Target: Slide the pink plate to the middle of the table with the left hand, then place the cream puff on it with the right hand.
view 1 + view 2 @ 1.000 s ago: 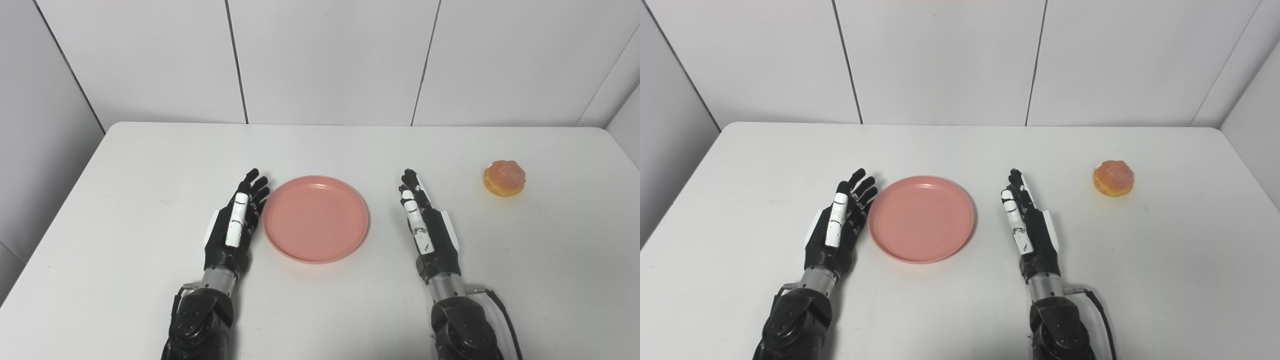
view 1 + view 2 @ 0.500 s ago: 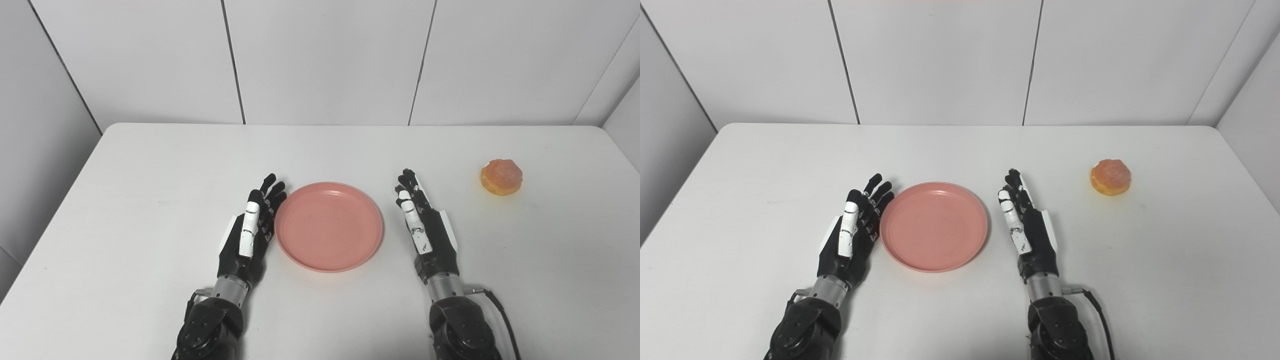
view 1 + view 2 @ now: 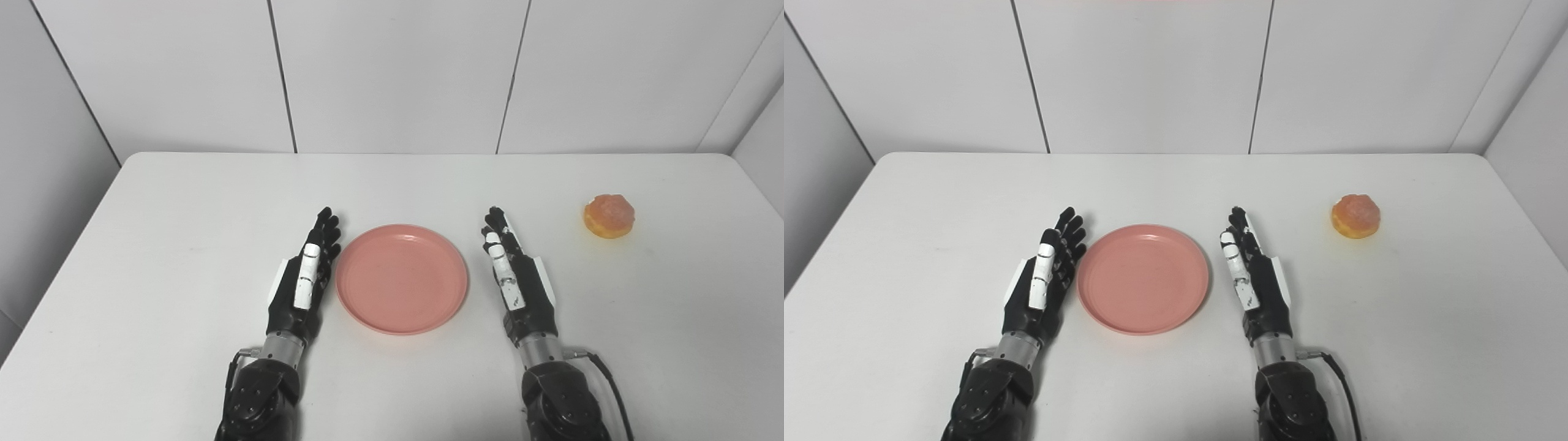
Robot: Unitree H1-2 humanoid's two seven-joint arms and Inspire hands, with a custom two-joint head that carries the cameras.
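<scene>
The empty pink plate (image 3: 401, 278) lies flat near the middle of the white table (image 3: 184, 202). My left hand (image 3: 303, 278) stands on edge just left of the plate's rim, fingers straight and open, with a narrow gap to the rim. On the plate's right side my right hand (image 3: 517, 282) stands the same way, open and holding nothing, a little apart from the rim. The orange-glazed cream puff (image 3: 609, 215) sits alone far to the right, well beyond the right hand.
White wall panels (image 3: 398, 73) close off the table's far edge and both sides. A black cable (image 3: 612, 386) trails from the right wrist over the table's near part.
The left hand pushed the plate a little to the right, then drew slightly back from its rim. The right hand has barely moved. The camera view drifted a bit.
</scene>
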